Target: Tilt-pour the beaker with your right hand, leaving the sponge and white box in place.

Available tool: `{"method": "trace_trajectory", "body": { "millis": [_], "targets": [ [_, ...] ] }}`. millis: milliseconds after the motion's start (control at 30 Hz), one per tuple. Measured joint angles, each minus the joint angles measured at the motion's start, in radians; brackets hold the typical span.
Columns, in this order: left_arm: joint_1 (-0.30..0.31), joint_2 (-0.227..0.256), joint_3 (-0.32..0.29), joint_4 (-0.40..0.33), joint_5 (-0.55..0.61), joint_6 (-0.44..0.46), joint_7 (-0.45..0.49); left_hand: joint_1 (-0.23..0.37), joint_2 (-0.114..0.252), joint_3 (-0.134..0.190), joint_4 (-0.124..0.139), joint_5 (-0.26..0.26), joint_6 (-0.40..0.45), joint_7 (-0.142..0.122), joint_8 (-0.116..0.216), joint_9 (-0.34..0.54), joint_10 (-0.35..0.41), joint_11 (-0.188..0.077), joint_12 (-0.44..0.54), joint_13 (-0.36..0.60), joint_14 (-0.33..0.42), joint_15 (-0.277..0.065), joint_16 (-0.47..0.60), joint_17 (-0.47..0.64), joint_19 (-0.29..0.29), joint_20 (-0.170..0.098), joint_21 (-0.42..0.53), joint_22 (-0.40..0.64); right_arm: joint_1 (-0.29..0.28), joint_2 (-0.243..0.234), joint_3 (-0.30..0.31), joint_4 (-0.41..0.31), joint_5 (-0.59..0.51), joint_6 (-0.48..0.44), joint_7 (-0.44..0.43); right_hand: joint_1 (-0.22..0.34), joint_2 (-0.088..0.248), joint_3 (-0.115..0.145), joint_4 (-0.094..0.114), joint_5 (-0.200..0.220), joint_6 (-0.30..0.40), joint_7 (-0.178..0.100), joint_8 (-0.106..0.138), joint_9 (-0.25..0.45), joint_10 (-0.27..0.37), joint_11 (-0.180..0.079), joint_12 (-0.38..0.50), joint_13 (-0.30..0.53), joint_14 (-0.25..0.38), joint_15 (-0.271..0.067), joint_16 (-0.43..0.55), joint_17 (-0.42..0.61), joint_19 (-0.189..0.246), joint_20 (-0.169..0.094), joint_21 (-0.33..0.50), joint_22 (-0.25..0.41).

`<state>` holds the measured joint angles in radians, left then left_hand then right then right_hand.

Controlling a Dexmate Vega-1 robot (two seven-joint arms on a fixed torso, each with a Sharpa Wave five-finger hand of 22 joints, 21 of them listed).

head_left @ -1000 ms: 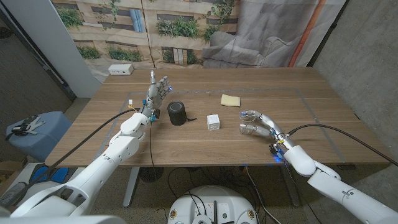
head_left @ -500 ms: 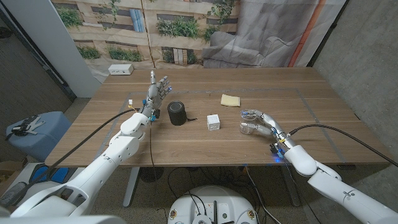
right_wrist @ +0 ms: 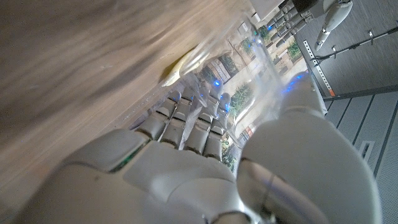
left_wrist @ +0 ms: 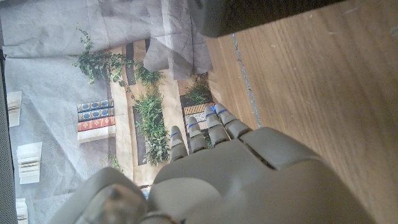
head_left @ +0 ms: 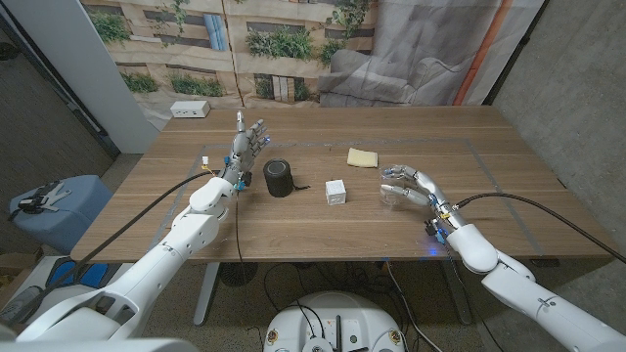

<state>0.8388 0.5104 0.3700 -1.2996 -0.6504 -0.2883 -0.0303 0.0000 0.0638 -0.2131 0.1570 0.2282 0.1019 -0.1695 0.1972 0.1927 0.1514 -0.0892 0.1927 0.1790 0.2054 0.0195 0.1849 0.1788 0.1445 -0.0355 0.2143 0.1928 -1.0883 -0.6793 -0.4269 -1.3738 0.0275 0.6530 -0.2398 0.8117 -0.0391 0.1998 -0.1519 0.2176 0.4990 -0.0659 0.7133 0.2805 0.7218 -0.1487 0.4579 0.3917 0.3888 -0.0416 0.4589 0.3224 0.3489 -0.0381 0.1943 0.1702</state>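
The wooden table (head_left: pixel 323 220) stood before a printed backdrop (head_left: pixel 245 39); the right hand (head_left: pixel 416 188) gripped the clear beaker (head_left: pixel 394 194) at 3 o'clock of the white box (head_left: pixel 335 191), the left hand (head_left: pixel 249 140) upright with fingers spread.

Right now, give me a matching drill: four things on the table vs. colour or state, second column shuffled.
Things:
1. beaker
2. sponge
3. small box
4. cylinder speaker

Colour or state:
A. black, next to the raised left hand
B. clear, held in the right hand
C. white, mid-table
D. yellow, lying flat

Pairs: 1-B, 2-D, 3-C, 4-A
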Motion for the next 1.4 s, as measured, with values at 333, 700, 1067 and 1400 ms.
{"method": "trace_trajectory", "body": {
  "millis": [333,700,1067,1400],
  "targets": [
    [0.000,0.000,0.000,0.000,0.000,0.000,0.000,0.000,0.000,0.000,0.000,0.000,0.000,0.000,0.000,0.000,0.000,0.000,0.000,0.000,0.000,0.000,0.000,0.000,0.000,0.000,0.000,0.000,-0.007,0.005,0.027,-0.022,0.000,0.010,-0.020,0.017,-0.017,0.012,-0.013,-0.017,0.008,0.008,0.017,-0.005,0.004,0.004,0.017,0.023,0.016,-0.001,0.016,0.020,0.009,0.003,0.000,0.000],
    [0.000,0.000,0.000,0.000,0.000,0.000,0.000,0.000,0.000,0.000,0.000,0.000,0.000,0.000,0.000,0.000,0.000,0.000,0.000,0.000,0.000,0.000,0.000,0.000,0.000,0.000,0.000,0.000,-0.012,0.001,0.060,-0.047,-0.045,0.020,-0.054,0.017,-0.017,0.013,-0.012,-0.029,0.014,0.014,0.030,-0.008,0.013,0.013,0.033,0.043,0.034,-0.005,0.037,0.038,0.026,0.001,0.000,0.000],
    [0.000,0.000,0.000,0.000,0.000,0.000,0.000,0.000,0.000,0.000,0.000,0.000,0.000,0.000,0.000,0.000,0.000,0.000,0.000,0.000,0.000,0.000,0.000,0.000,0.000,0.000,0.000,0.000,-0.010,-0.033,0.090,-0.081,-0.086,0.009,-0.062,0.017,-0.017,0.013,-0.012,-0.029,0.019,0.019,0.044,-0.016,0.024,0.024,0.046,0.059,0.048,-0.005,0.059,0.060,0.032,-0.006,0.007,0.000],
    [0.000,0.000,-0.001,0.000,0.000,0.000,0.000,0.000,0.000,0.000,0.000,0.000,0.000,0.000,0.000,0.000,0.000,0.000,0.000,0.000,0.000,0.000,0.000,0.000,0.000,0.000,0.000,0.000,-0.001,-0.078,0.110,-0.112,-0.112,-0.015,-0.036,0.017,-0.017,0.013,-0.012,-0.029,0.025,0.025,0.046,-0.019,0.029,0.029,0.048,0.070,0.067,-0.003,0.074,0.074,0.036,-0.003,0.007,0.000]
  ]
}}
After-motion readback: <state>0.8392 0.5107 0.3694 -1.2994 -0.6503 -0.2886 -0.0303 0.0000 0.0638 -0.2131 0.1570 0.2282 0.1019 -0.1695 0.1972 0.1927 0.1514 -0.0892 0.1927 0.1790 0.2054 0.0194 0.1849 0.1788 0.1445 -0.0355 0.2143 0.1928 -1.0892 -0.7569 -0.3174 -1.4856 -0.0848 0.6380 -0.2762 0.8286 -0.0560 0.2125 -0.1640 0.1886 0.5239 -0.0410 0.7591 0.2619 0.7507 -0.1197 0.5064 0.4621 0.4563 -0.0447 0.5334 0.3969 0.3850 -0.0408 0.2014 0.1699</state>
